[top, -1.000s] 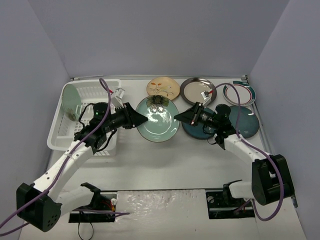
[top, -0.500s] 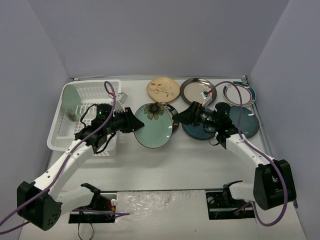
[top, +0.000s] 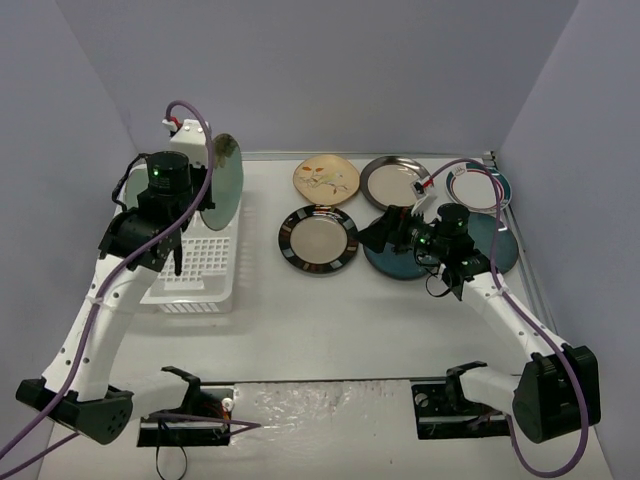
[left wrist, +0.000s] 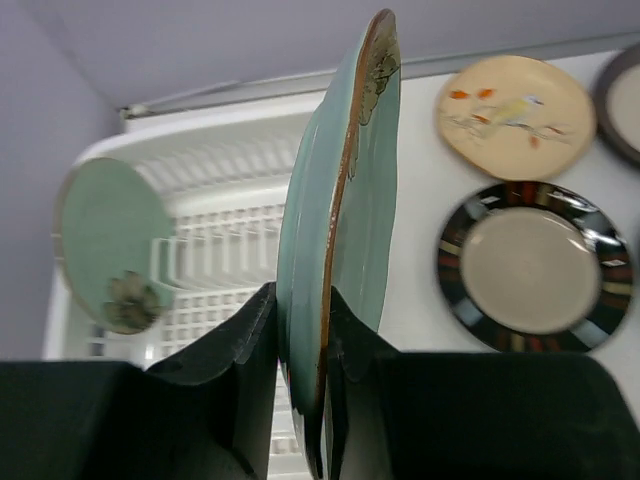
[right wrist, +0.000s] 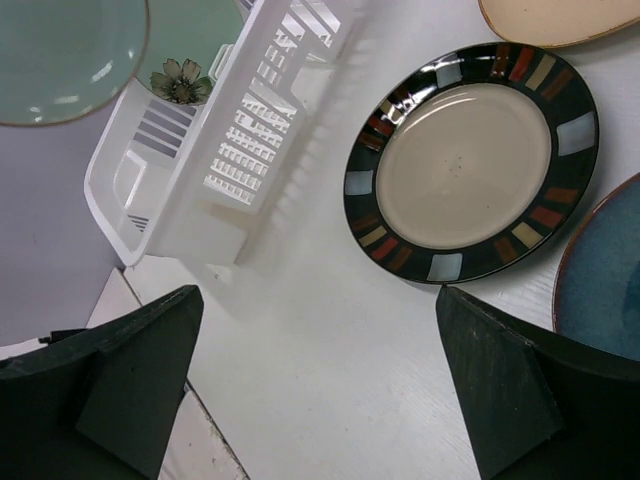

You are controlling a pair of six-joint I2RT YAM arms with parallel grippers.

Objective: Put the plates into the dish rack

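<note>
My left gripper (left wrist: 302, 340) is shut on the lower rim of a light teal plate (left wrist: 340, 230), held on edge above the white dish rack (left wrist: 230, 250). In the top view that held plate (top: 228, 180) hangs over the dish rack's (top: 195, 265) far right corner. A second teal plate with a flower (left wrist: 108, 245) stands in the rack's left end. My right gripper (right wrist: 320, 390) is open and empty over bare table, near a dark-rimmed beige plate (right wrist: 470, 160) lying flat.
Flat on the table lie a tan floral plate (top: 326, 178), another dark-rimmed plate (top: 395, 180), a white plate with a teal-red rim (top: 480, 185) and two dark blue plates (top: 400, 262) (top: 497, 245). Grey walls enclose three sides.
The left arm took the teal plate from the right gripper, turned it on edge and carried it left over the rack. The right gripper opened and drew back right.
</note>
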